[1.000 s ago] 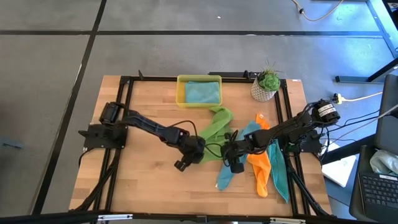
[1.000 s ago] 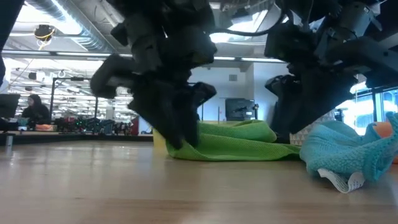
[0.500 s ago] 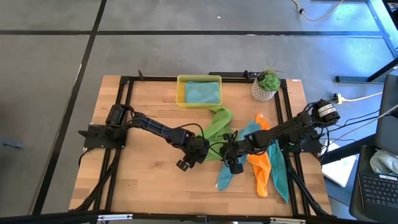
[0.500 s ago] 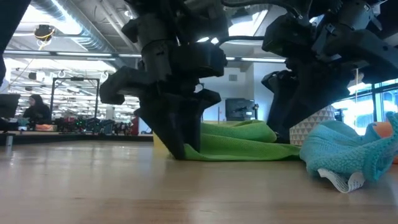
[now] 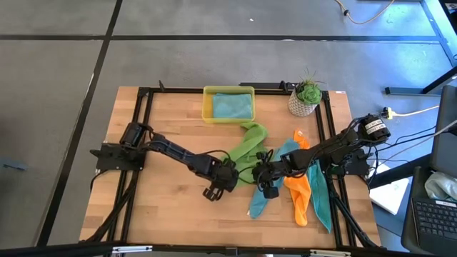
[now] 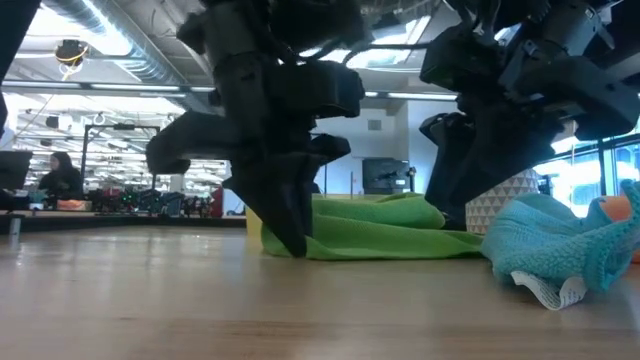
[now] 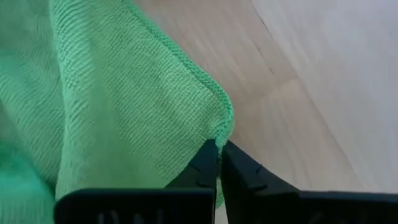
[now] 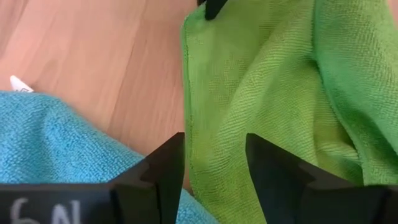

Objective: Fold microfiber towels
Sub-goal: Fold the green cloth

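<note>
On the wooden table (image 5: 164,193), the left gripper (image 5: 227,176) sits near the centre, its fingers (image 7: 208,165) pinched together on a corner of the lime green towel (image 5: 246,146), which trails toward twelve o'clock and the yellow tray (image 5: 208,103) holding a folded teal towel (image 5: 233,106). Just at its three o'clock, the right gripper (image 5: 261,173) hovers with jaws apart over the green edge, beside crumpled teal (image 5: 265,196) and orange (image 5: 298,189) towels.

Evenly bright from ceiling strip lights. Backlit, near-black arms in the low view. Soft blur in both wrist views.
</note>
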